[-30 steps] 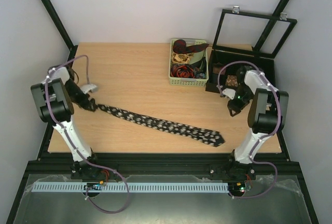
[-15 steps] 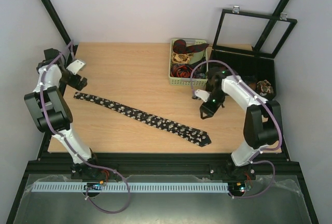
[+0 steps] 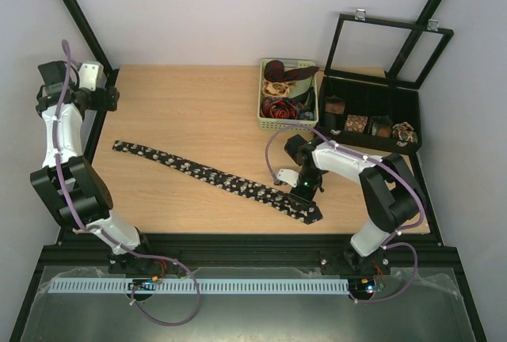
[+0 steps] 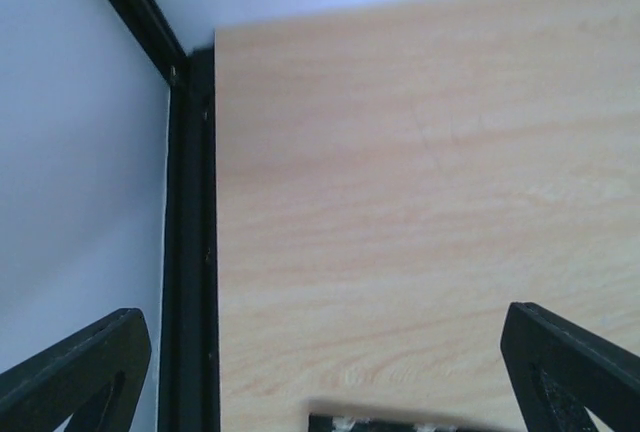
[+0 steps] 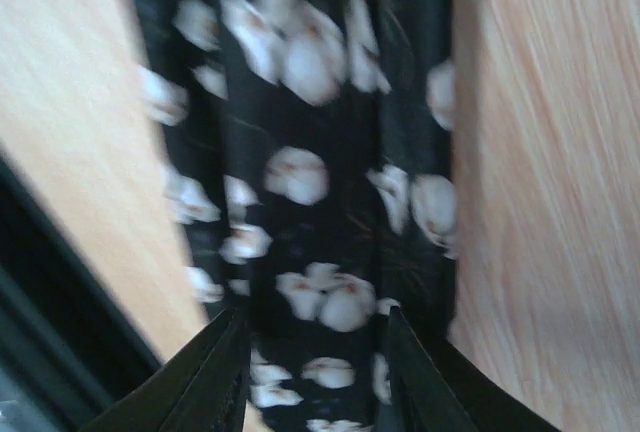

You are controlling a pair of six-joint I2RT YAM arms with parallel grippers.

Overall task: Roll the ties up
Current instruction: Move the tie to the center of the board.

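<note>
Fabric slip is my main worry here. The black speckled tie (image 3: 214,177) lies flat and diagonal across the worktop (image 3: 198,112), with its narrow end toward the left and its wide tip near the front edge. My right hand (image 5: 313,322) is low over that wide end. Its fingers (image 5: 215,377) are partway apart and straddle the cloth, gripping nothing that I can see. My left hand (image 4: 322,312) is up at the far left corner, spread wide and empty, clear of the tie.

From that I judge the roll has not started. If I close across the full width, the cloth may bunch instead of folding over. With nothing pinning the narrow end, the strip could drag on the smooth wood or twist into a loose, crooked coil. The tip also sits close to the front edge and could slide off. The right wrist view is blurred, so I cannot judge contact well.
</note>
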